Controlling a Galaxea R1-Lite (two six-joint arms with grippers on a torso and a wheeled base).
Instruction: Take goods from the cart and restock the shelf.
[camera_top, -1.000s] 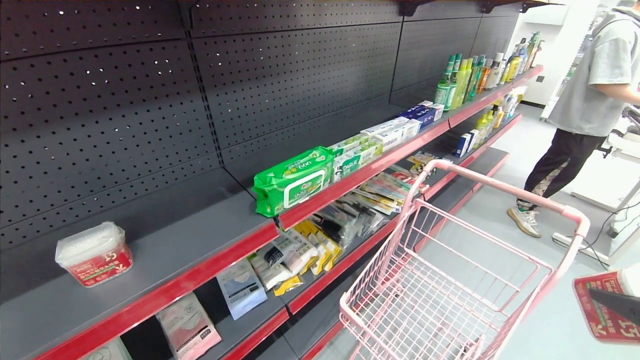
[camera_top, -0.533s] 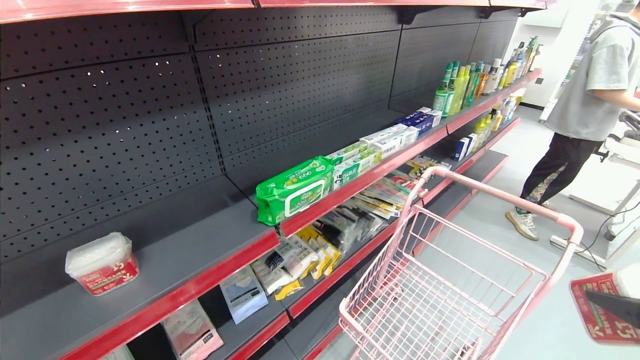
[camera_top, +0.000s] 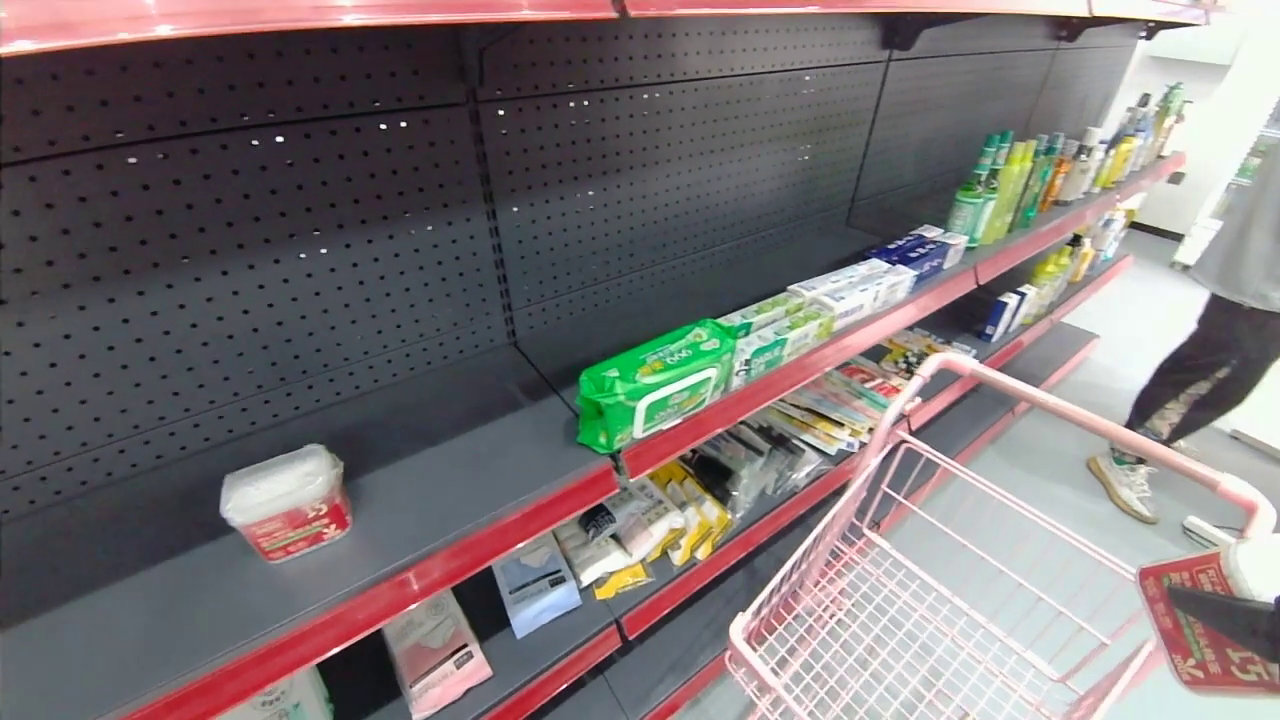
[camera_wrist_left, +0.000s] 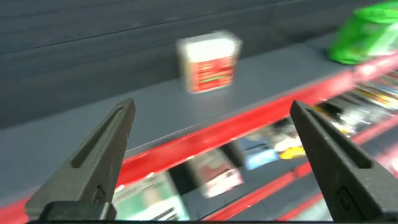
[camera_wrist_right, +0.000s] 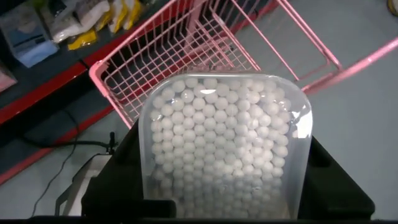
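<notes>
Shop aisle: dark pegboard backs a long shelf (camera_top: 450, 500) with a red front lip, running along the far side of the pink wire cart (camera_top: 1050, 405).
Right end effector: the right end effector (camera_wrist_right: 227, 193) is clamped on a clear tub of cotton swabs (camera_wrist_right: 227, 130) with a red label, one finger on each side wall. It holds the tub just outside the cart's handle end, above the floor.
Left end effector: the left end effector (camera_wrist_left: 211, 109) is spread wide with nothing between its fingers. It faces the shelf deck, well away from the cart.
Shelf stock: a matching tub (camera_top: 287, 502) stands alone on the deck far to the left of the cart, and a green wipes pack (camera_top: 655, 383) lies nearer the cart.
Step, as judged: the held tub is out of the cart and not yet shelved. It most likely belongs beside its twin.
Risk one: the tub's smooth walls could slide in the grip if the arm swings fast, though how deep the fingers sit is hard to tell.
Risk two: carrying it low could clip the cart's rim or the shelf's red lip.
Risk three: setting it down too close could knock the twin over.
</notes>
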